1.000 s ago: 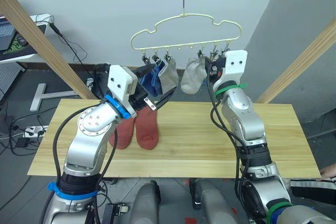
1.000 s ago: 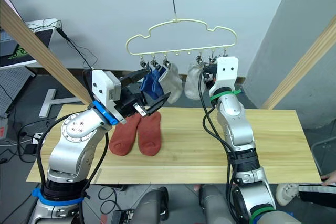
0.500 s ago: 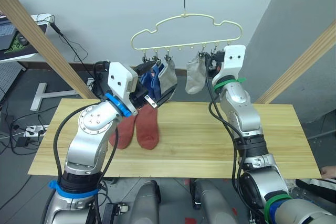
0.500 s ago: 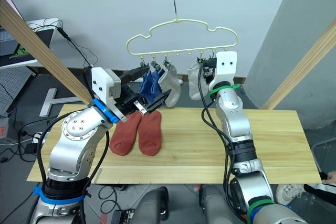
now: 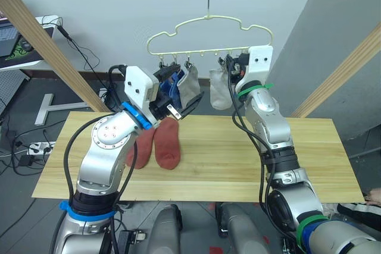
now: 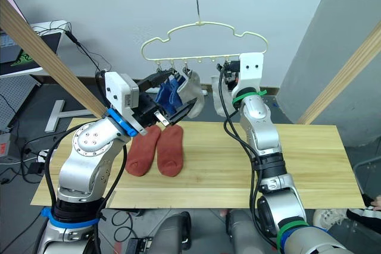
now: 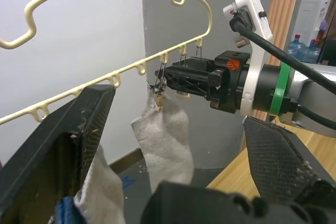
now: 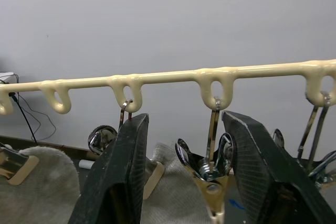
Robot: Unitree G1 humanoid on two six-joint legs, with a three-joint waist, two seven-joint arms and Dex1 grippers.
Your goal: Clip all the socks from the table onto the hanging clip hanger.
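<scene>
The right gripper [image 8: 181,182] is up at the thin pale-yellow wire clip hanger [image 5: 209,21], its two black fingers [image 8: 126,177] partly open with a small metal clip [image 8: 210,174] hanging between them, and a light grey ankle sock [image 5: 219,90] dangling from a clip just below the fingertips. From the left wrist view that sock looks already pinched in its clip, so I'd judge this the tail end of hanging the fourth sock: the fingers are released and hold nothing.

The left gripper [image 5: 178,100] hovers a little higher, its fingers also parted and empty, with the other light grey sock [image 5: 190,84] and the pair of blue socks [image 5: 172,87] hanging just beyond its fingertips.

Below and behind the left fingers, two rust-red ankle socks [image 5: 166,144] lie side by side, touching, flat on the long light wooden table [image 5: 250,165]. Those look like the last two to hang. The next move, I'd say, calls for the right arm to back away from the bar without snagging the clip, and for one arm to drop to the table and pick up a red sock by its cuff while the other readies a free clip.

The tabletop is otherwise bare, pale grain throughout. Thick wooden frame poles [image 5: 41,46] slant up on either side, a grey-white wall stands behind, and cables [image 5: 24,141] trail over the dark floor.
</scene>
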